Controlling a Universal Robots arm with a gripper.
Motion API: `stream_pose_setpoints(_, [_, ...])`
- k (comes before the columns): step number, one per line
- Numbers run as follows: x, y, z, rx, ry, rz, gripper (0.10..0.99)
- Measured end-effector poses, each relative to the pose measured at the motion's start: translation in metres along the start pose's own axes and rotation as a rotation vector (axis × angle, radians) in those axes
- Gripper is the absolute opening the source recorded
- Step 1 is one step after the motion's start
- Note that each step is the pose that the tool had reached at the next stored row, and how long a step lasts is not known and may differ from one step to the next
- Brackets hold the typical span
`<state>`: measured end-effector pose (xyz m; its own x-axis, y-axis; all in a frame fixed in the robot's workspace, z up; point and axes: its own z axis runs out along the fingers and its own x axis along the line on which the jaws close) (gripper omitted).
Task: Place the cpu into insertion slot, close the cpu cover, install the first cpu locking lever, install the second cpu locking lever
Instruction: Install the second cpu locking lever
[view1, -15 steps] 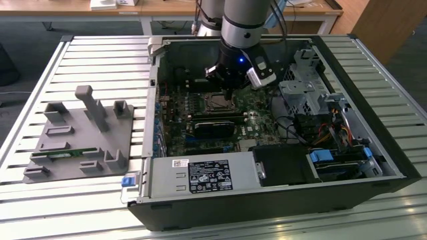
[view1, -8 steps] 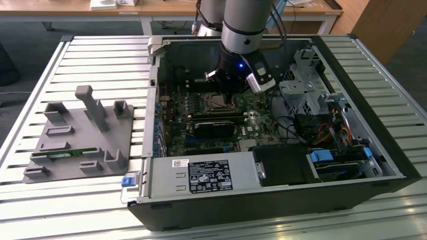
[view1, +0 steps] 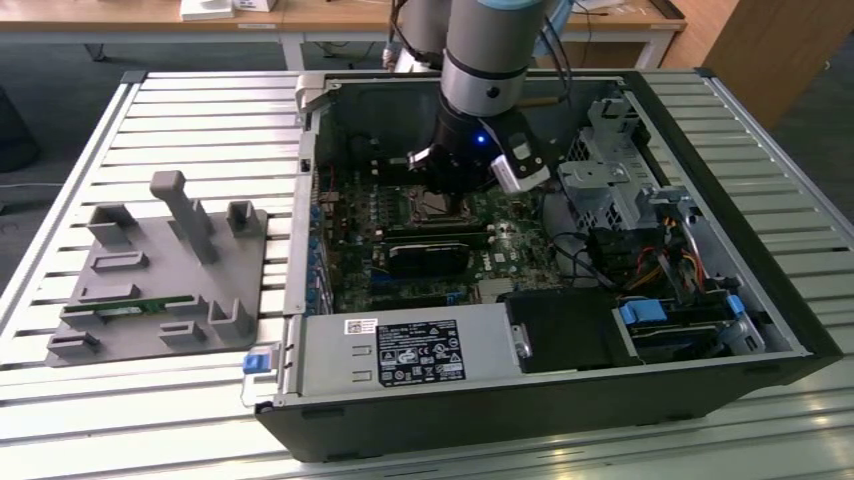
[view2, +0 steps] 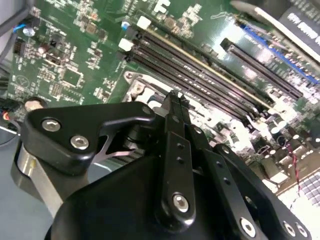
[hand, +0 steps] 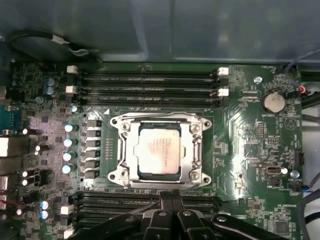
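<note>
In the first wrist view the cpu (hand: 159, 150), a square chip with a dull silvery top, lies flat in the insertion slot (hand: 134, 172) on the green board. The silver cpu cover (hand: 192, 150) lies down flat around it as a frame. My gripper (hand: 172, 196) hangs just beside the socket's edge nearest the memory slots, fingers pressed together with nothing between them. The second wrist view shows the same shut gripper (view2: 175, 96) above the board, with a corner of the cover (view2: 142, 87) past it. In the exterior view the gripper (view1: 454, 185) hovers over the socket (view1: 434, 207).
Long black memory slots (hand: 150, 82) run on both sides of the socket. The open computer case (view1: 747, 330) holds cables, a drive cage (view1: 607, 190) and a power supply (view1: 400, 350). A grey fixture plate (view1: 160, 280) sits on the slatted table at the exterior view's left.
</note>
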<state>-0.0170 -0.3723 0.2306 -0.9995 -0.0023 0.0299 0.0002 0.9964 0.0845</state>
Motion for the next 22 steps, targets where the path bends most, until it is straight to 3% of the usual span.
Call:
stream_pose_setpoints(6, [0.0179,-0.0007,0.0032,0.000,0.0001,-0.001,0.106])
stream_pose_setpoints(9, [0.0207,-0.0011,0.0074,0.000,0.0013,-0.002,0.106])
stream_pose_setpoints(15, [0.0211,-0.0086,0.0076,-0.027,0.0019,-0.002,0.106])
stream_pose_setpoints(20, [0.0289,-0.0112,0.0076,-0.055,0.0019,-0.003,0.106])
stream_pose_setpoints(22, [0.0315,-0.0117,0.0080,-0.057,0.0018,-0.003,0.106])
